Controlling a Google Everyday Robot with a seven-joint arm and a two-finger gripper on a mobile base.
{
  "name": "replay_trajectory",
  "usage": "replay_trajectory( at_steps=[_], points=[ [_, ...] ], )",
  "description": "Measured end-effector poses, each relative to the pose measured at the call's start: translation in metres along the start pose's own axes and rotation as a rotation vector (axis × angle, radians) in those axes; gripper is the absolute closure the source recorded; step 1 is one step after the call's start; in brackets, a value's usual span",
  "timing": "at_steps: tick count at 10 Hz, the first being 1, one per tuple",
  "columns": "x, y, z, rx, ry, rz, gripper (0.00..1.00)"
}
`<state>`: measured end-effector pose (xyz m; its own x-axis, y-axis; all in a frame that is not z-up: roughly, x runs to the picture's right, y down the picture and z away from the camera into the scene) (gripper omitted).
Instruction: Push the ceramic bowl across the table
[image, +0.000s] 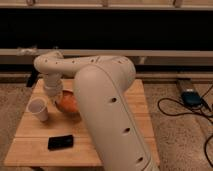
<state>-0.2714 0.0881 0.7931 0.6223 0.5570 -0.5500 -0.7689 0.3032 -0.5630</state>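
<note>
The glossy orange-brown ceramic bowl (68, 103) is held by its rim above the left half of the light slatted wooden table (27, 150), partly hidden by my big white arm (107, 100). The arm reaches left across the table and bends down at its elbow. My gripper (54, 94) hangs at the end of the wrist, right at the bowl's left rim, between the bowl and the white paper cup (38, 109). The small red object is hidden.
A flat black object (60, 142) lies near the table's front edge. A dark shape (33, 79) shows at the table's back left corner. A blue device (190, 97) and black cables (200, 117) lie on the floor to the right. A dark wall runs behind.
</note>
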Motion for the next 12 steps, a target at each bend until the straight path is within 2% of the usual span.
replay_trajectory(
  at_steps=[3, 5, 6, 8, 10, 11, 12],
  points=[
    [0.043, -0.023, 0.014, -0.002, 0.087, 0.100, 1.00],
    [0.065, -0.046, 0.024, 0.038, 0.137, 0.179, 1.00],
    [0.069, -0.063, 0.028, 0.054, 0.148, 0.214, 1.00],
    [0.061, -0.096, 0.035, 0.094, 0.153, 0.260, 1.00],
    [0.044, -0.115, 0.042, 0.139, 0.150, 0.261, 1.00],
    [0.013, -0.130, 0.048, 0.192, 0.129, 0.236, 1.00],
    [-0.005, -0.132, 0.048, 0.216, 0.110, 0.214, 1.00]
  ],
)
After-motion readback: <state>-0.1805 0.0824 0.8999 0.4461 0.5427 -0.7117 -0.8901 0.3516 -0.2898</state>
